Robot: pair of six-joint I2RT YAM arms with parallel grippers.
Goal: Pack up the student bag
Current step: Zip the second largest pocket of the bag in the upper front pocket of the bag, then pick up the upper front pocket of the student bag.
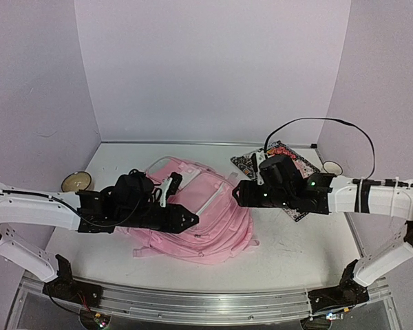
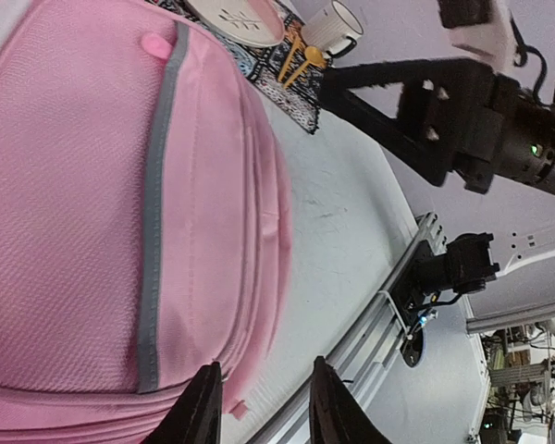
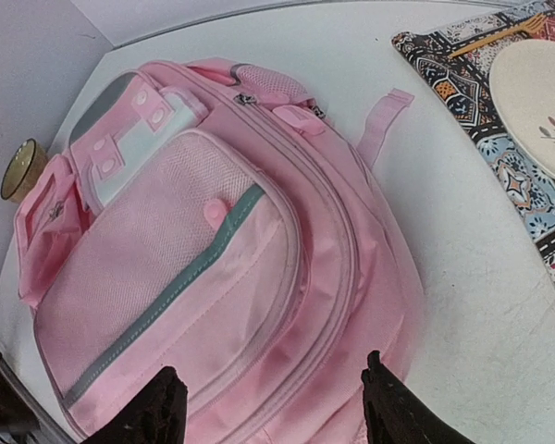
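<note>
The student bag [image 1: 206, 220] is a large pink backpack lying flat in the middle of the table. Its front pocket carries a grey strip [image 3: 166, 296], and white patches show near its top. My left gripper [image 1: 191, 220] hovers over the bag's left side. In the left wrist view this gripper [image 2: 264, 412] is open with nothing between its fingers, above the edge of the bag [image 2: 102, 203]. My right gripper [image 1: 236, 194] reaches in from the right. It [image 3: 277, 416] stands wide open over the bag [image 3: 213, 268], gripping nothing.
A patterned placemat [image 1: 283, 159] with a plate [image 3: 541, 102] lies at the back right, with a white cup [image 1: 332, 168] beside it. Yellow cutlery [image 2: 301, 60] rests on the mat. A small bowl [image 1: 76, 181] sits at the left. The table's metal rail [image 1: 193, 302] runs along the front.
</note>
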